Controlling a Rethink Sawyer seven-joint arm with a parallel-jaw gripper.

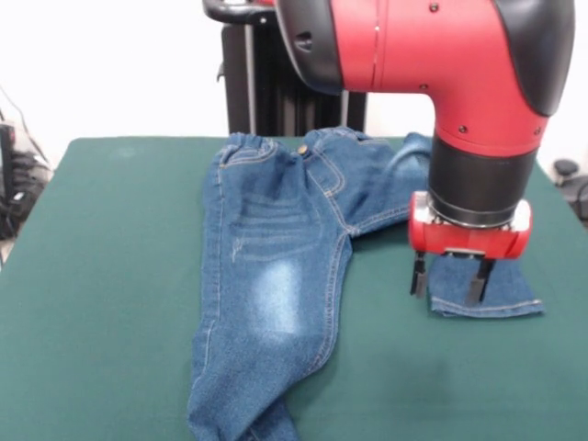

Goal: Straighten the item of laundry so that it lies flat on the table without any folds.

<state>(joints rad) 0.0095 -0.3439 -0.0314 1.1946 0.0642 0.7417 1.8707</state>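
The jeans (276,266) lie mid-surface (101,303), one leg running toward the camera, the other kinked sideways with its hem under me. My claw (450,277) hangs empty, fingers spread, just above that hem, I judge to tug it straight.

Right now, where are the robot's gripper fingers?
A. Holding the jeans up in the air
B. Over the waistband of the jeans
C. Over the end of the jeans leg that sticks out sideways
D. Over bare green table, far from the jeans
C: the open gripper hangs right at the hemmed end of the sideways leg of the jeans, which lie on the table.
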